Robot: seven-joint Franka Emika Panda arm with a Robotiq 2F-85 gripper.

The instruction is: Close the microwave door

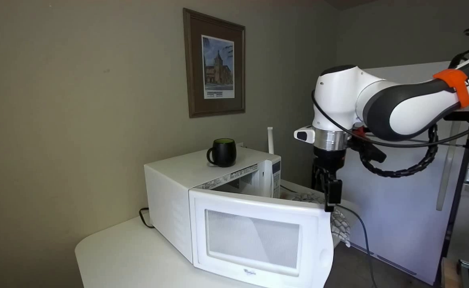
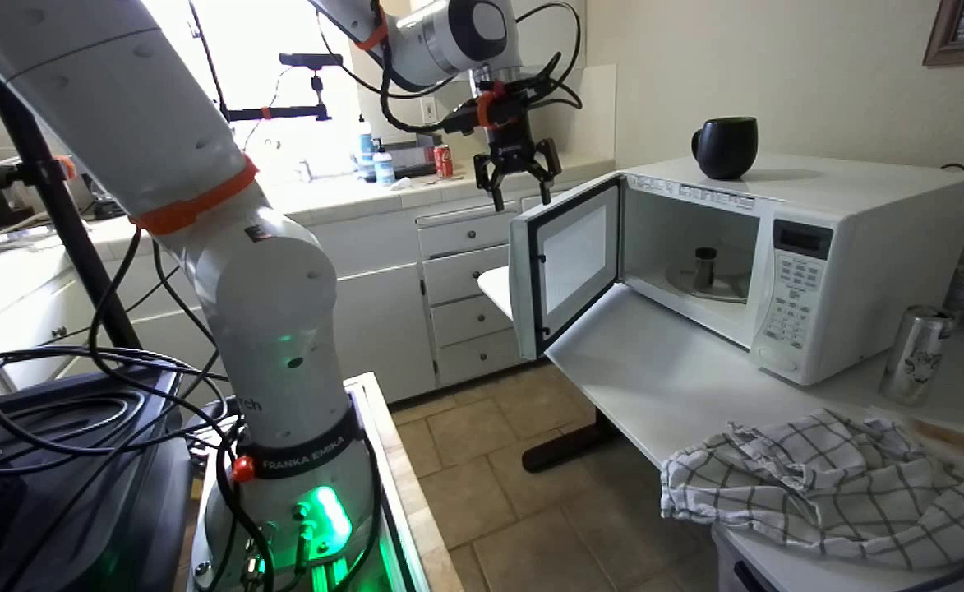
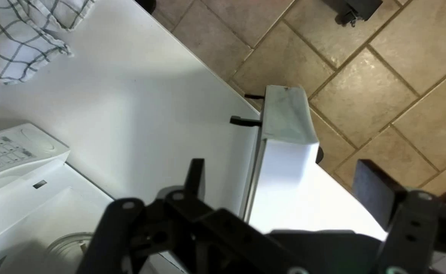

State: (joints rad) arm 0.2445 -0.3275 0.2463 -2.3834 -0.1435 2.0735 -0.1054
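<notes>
The microwave (image 1: pixel 166 204) stands on a white table, and it also shows in an exterior view (image 2: pixel 884 222). Its white microwave door (image 1: pixel 254 240) is swung wide open, with the cavity exposed (image 2: pixel 576 255). My gripper (image 2: pixel 522 200) points down at the top of the door's free edge. In the wrist view my gripper (image 3: pixel 283 167) is open, with nothing held. The door's free end (image 3: pixel 287 114) shows between the two spread fingers, one finger to each side. In an exterior view a fingertip (image 1: pixel 330 206) overlaps the door's top corner. I cannot tell whether it touches.
A black mug (image 2: pixel 726 148) stands on top of the microwave. A small dark cylinder (image 2: pixel 703 267) is on the turntable inside. A checked cloth (image 2: pixel 827 485) and a can (image 2: pixel 917 353) are on the table (image 2: pixel 679 386). A framed picture (image 1: pixel 214 64) hangs behind.
</notes>
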